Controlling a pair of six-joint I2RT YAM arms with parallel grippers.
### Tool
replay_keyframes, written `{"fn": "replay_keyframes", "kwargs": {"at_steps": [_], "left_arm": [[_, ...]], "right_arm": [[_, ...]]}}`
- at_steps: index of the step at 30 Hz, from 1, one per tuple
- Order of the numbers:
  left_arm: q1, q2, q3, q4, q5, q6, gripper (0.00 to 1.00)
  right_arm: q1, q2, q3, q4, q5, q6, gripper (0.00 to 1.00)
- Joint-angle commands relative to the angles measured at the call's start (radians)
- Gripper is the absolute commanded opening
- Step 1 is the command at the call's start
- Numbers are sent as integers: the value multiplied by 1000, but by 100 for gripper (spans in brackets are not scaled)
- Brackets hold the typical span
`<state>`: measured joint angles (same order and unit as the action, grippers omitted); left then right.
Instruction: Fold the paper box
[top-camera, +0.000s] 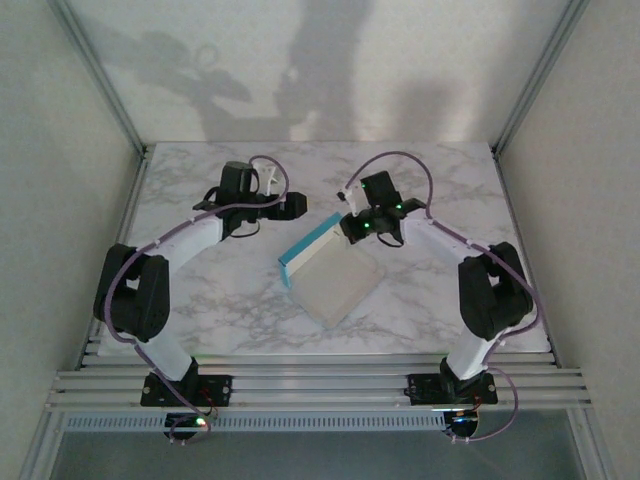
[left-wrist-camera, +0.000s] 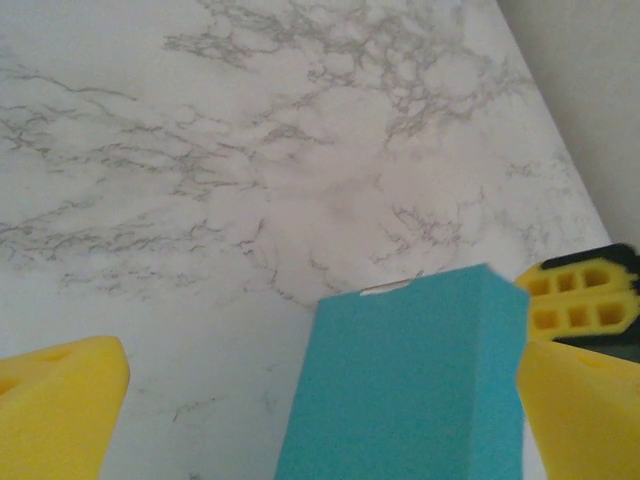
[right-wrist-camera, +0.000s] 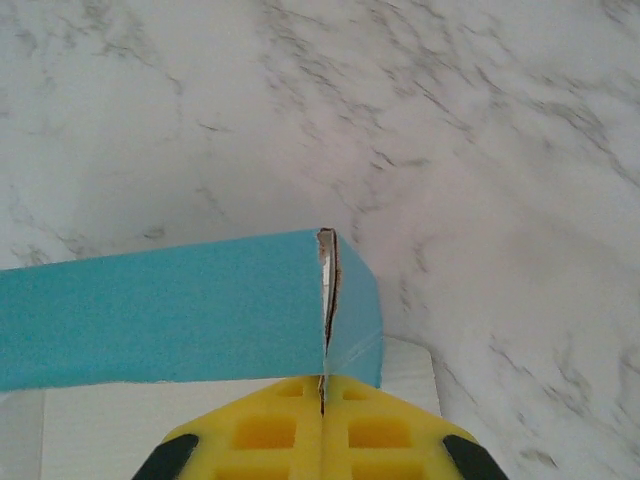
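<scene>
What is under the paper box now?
The marble table shows around the paper box, so the box seems to lie on it. The patch directly beneath is covered by cardboard and cannot be seen.

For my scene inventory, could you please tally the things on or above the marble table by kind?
paper box: 1
grippers: 2 (left gripper, right gripper)
Total: 3

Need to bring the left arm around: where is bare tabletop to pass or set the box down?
Bare marble table runs along the far edge, and between the off-white and turquoise cardboard box and the left arm. Crowded at the box's far corner: right fingers pinch it, open left fingers alongside.
</scene>
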<state>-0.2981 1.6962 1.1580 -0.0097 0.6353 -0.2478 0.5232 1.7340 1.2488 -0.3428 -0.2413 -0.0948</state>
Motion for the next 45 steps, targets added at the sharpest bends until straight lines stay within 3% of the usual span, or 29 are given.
{"fn": "replay_keyframes", "kwargs": {"at_steps": [1,8,19,45], "left_arm": [[7,32,14,85,98,-20,99],[4,109,23,135,156,-65,99],[-34,160,-29,338,101,-212,99],[-79,252,-23,308,84,-119,99]], "right_arm": [[48,81,23,-93,-37,-33,0],[73,124,89,-143,-19,-65,0],[74,127,85,-162,-9,-68,0],[74,131,89,-173,4,-65,0]]}}
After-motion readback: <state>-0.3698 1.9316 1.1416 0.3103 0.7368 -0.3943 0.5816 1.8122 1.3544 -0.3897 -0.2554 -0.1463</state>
